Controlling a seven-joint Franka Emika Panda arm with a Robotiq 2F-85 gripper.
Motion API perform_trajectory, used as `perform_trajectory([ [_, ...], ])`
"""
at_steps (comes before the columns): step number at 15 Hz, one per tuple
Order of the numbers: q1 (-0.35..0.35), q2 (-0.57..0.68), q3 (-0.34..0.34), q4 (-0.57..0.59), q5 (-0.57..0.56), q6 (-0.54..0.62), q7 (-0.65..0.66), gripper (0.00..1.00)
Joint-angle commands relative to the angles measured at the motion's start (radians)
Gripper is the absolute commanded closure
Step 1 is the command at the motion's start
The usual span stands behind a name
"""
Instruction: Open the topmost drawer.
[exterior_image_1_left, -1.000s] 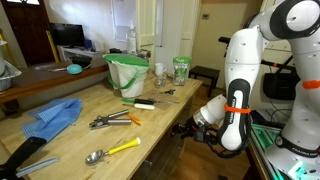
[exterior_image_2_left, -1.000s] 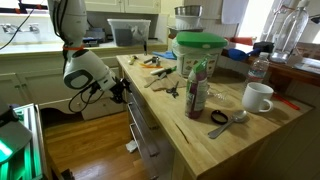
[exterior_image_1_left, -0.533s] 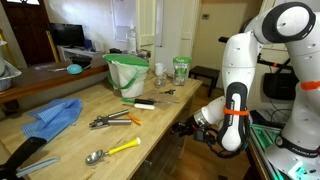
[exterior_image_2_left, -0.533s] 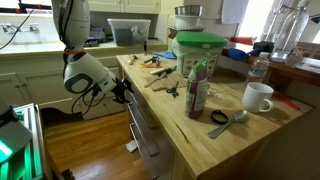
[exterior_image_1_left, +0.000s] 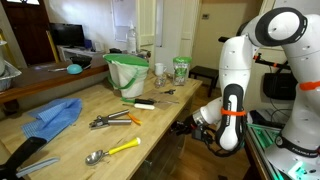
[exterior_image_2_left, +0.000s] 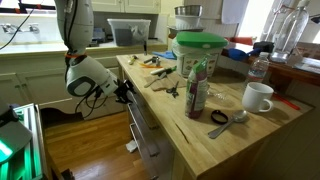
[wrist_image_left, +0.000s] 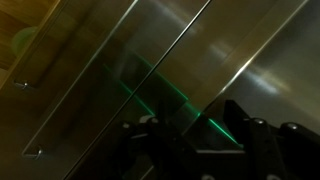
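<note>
The topmost drawer is the dark metal front just under the butcher-block countertop; its inside does not show. In an exterior view it is the dark band under the counter edge. My gripper is pressed up against that front, and it also shows in an exterior view. In the wrist view my two dark fingers stand apart over the glossy dark front, with a thin bar running diagonally between them and a green reflection across it.
The countertop holds a blue cloth, pliers, a yellow-handled spoon, a green-and-white bucket, a bottle, a white mug and utensils. Lower drawers sit beneath. Wood floor lies beside the island.
The arm's upper links have shifted slightly toward the island. The gripper stays at the drawer front, and the drawer has not visibly moved.
</note>
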Motion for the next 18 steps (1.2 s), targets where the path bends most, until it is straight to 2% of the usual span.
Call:
perform_trajectory([
  [1, -0.014, 0.05, -0.013, 0.028, -0.047, 0.032, 0.038, 0.4],
  [4, -0.03, 0.064, -0.008, 0.032, -0.073, 0.018, 0.049, 0.56],
  [6, -0.037, 0.068, -0.007, 0.035, -0.089, 0.015, 0.056, 0.55],
  [7, -0.043, 0.065, -0.005, 0.028, -0.098, 0.005, 0.06, 0.66],
  [8, -0.048, 0.06, -0.002, 0.023, -0.113, 0.002, 0.064, 0.81],
  [9, -0.051, 0.055, -0.001, 0.017, -0.12, -0.001, 0.075, 0.87],
  [13, -0.093, 0.02, 0.025, -0.021, -0.184, -0.054, 0.162, 0.9],
  [18, -0.198, -0.043, 0.076, -0.079, -0.333, -0.151, 0.314, 0.93],
])
